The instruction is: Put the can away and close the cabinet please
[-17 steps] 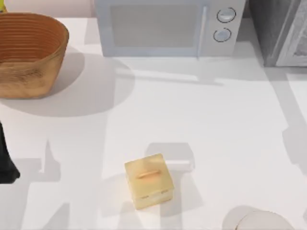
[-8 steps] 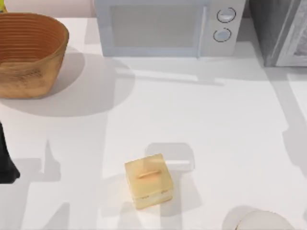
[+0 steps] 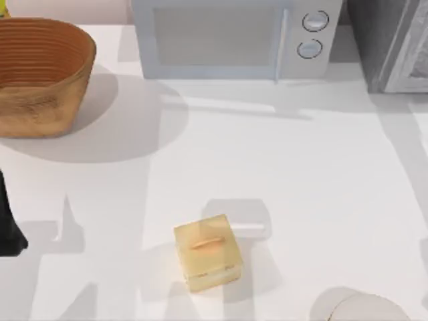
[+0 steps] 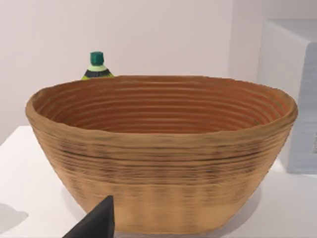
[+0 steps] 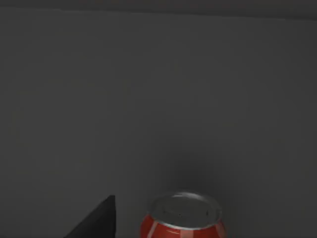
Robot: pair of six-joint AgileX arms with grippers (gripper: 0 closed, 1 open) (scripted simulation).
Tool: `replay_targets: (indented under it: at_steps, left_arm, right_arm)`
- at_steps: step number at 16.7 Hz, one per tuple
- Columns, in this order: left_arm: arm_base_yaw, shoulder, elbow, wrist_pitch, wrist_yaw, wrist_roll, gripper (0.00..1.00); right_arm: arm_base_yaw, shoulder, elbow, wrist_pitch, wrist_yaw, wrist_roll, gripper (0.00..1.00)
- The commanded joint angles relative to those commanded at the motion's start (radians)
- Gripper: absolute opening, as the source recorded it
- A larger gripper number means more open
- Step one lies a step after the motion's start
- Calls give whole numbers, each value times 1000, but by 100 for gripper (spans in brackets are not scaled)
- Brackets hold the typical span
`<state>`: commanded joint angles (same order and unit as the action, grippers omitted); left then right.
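The can (image 5: 183, 220), with a silver top and a red label, stands upright before a plain dark grey surface in the right wrist view. Close beside it is a dark fingertip (image 5: 96, 223) of my right gripper; whether it touches the can I cannot tell. The cabinet (image 3: 376, 40), dark grey and speckled, stands at the table's far right corner in the top view, its pale framed door panel (image 3: 416, 63) angled at the picture's edge. My left arm (image 3: 8, 224) is parked at the table's left edge, its fingertip (image 4: 96, 223) pointing at the basket.
A woven basket (image 3: 40, 73) sits at the back left, with a green-capped bottle (image 4: 96, 67) behind it. A white microwave (image 3: 234, 37) stands at the back centre. A tan box (image 3: 207, 251) lies near the front middle, and a pale round disc (image 3: 364, 307) at the front right.
The arm shadow on the table's right side has slid off toward the right edge. The tan box, basket and left arm have not moved.
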<state>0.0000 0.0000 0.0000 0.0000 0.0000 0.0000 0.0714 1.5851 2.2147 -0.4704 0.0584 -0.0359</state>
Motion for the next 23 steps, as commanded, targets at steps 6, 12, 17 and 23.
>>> replay_targets:
  at_steps: [6,12,17,23]
  left_arm:
    - [0,0,0,0,0,0,100]
    - [0,0,0,0,0,0,100]
    - [0,0,0,0,0,0,100]
    - [0,0,0,0,0,0,100]
  right_arm:
    - [-15,-552,-699,202,-62,-29,100]
    - [-36,-1077,-1473,363,-92,-25,100]
    - [-51,-1401,-1959,437,-81,8,100]
    - [-70,-1581,-2209,470,-59,35,100]
